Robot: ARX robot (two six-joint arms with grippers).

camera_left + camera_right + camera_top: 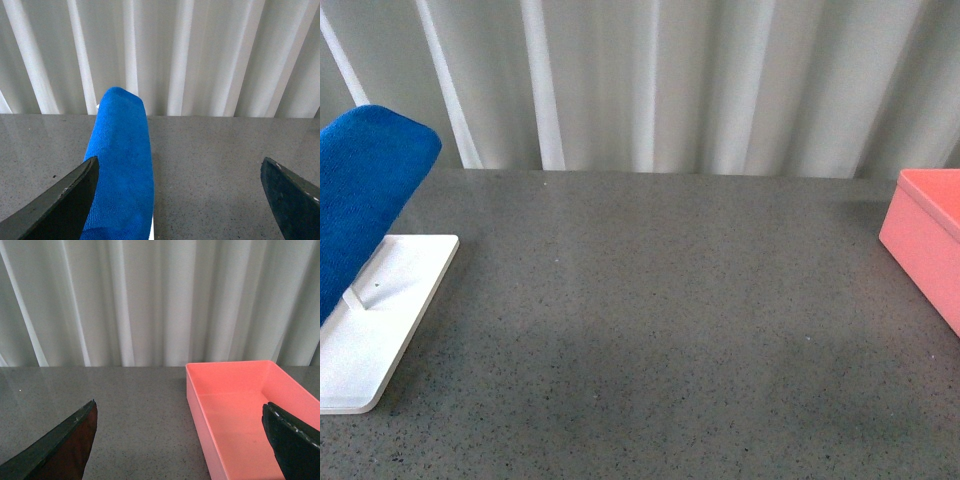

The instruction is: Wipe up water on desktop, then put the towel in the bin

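The blue towel [362,195] hangs draped over a rack at the far left of the speckled grey desktop [650,320]. In the left wrist view the towel [120,165] lies just ahead of my open left gripper [182,200], close to one of its fingers [60,205]. The pink bin [928,245] stands at the right edge of the desktop. In the right wrist view the bin [240,415] is empty, and my open right gripper [182,440] is held before its near corner. Neither gripper shows in the front view. No water is plainly visible.
The rack's flat white base [380,320] under the towel sits at the desktop's left side. A pale pleated curtain [650,80] runs behind the desktop's far edge.
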